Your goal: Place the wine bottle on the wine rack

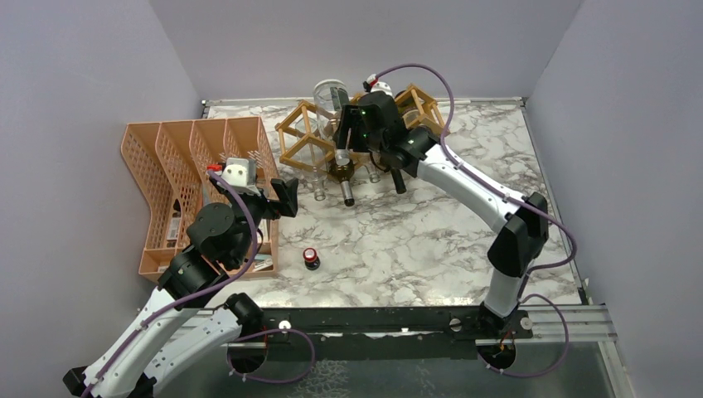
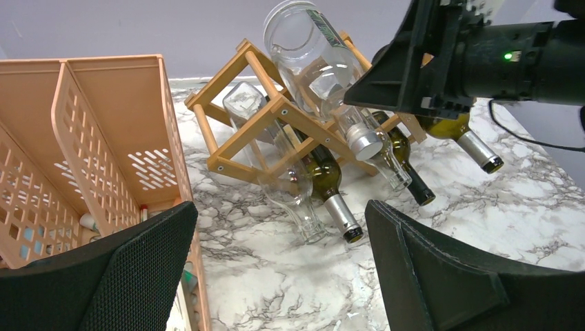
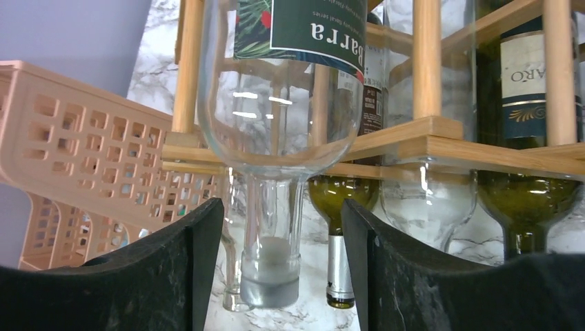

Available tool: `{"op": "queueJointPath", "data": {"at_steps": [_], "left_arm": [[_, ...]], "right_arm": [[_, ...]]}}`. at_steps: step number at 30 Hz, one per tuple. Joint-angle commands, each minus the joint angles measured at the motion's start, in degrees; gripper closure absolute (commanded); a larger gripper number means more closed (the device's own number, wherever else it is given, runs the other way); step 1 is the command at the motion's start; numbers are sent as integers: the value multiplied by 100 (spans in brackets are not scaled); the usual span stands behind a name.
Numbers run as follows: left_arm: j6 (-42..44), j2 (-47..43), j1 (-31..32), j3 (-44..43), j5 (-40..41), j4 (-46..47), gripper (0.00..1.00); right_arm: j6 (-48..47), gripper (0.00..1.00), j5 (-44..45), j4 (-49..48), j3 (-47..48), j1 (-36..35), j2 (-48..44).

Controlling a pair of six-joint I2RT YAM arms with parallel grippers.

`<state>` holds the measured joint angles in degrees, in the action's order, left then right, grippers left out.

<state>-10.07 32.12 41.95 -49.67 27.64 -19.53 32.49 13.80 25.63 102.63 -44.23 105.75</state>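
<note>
- Right claw [image 3: 279,207]: jaws wide, one either side of the neck of the clear glass wine bottle [image 3: 276,103] with the dark green label. There are gaps on both sides, so no grip.
- The bottle lies on the top tier of the light-brown wooden lattice wine rack [image 2: 276,110], in the V between two diamonds, neck sloping down toward the table.
- Judgement: placement looks done. What's left is backing the claw off without dragging the neck.
- Lower cells hold dark green bottles [image 2: 321,176] with silver foil and clear glass bottles [image 2: 296,200], necks out.
- Orange plastic mesh file organiser [image 1: 166,157]: small items low in the compartments, too small to identify.
- Left claw [image 2: 279,214]: wide and empty, beside the organiser.
</note>
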Motion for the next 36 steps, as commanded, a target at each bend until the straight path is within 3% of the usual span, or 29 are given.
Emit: {"op": "queueJointPath", "data": {"at_steps": [1,7,12,24,30,36], "left_arm": [[-31,-19,-29,-13,-68,-14,1],[-35,6,-29,-8,-209,-7,1],[-39,111,-29,-1,-321,99,1],[-30,345,-31,-11,-485,299,1],[-31,562,-30,-57,-683,392,1],[-22,626,-29,-103,-759,399,1]], "right_arm": [[-223,33,251,-504,-389,19,-675],[-796,33,673,-974,-1528,21,-1908],[-1447,31,1943,-920,-2334,20,-2965],[-1674,23,4792,633,-3440,29,-5286],[-1459,20,5918,1129,-3852,33,-5764],[-1561,17,5919,947,-4139,190,-5998]]}}
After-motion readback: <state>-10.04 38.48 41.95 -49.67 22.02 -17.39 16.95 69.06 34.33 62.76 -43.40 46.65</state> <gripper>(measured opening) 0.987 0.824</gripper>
